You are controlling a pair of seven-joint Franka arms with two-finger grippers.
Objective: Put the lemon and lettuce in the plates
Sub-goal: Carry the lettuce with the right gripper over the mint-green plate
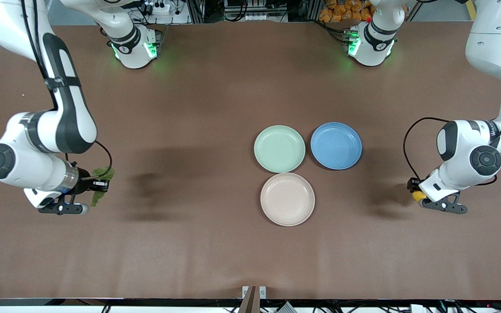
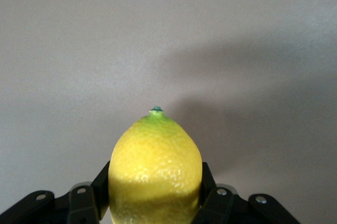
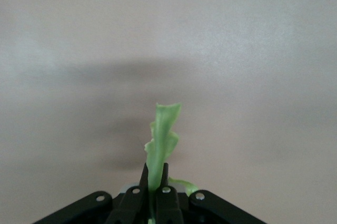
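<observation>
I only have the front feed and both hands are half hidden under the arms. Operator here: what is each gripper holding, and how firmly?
Observer: The left gripper has its fingers shut on both sides of the lemon, green tip pointing away from the wrist.
Operator: And the right one?
Observer: The right gripper pinches the lettuce edge-on between shut fingers.
Operator: Anything under either load?
Observer: Only bare table shows beneath them in the wrist views; no plate.

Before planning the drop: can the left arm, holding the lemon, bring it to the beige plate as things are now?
Probably yes. The left gripper holds the lemon over bare table, and nothing stands between it and the empty beige plate.
</observation>
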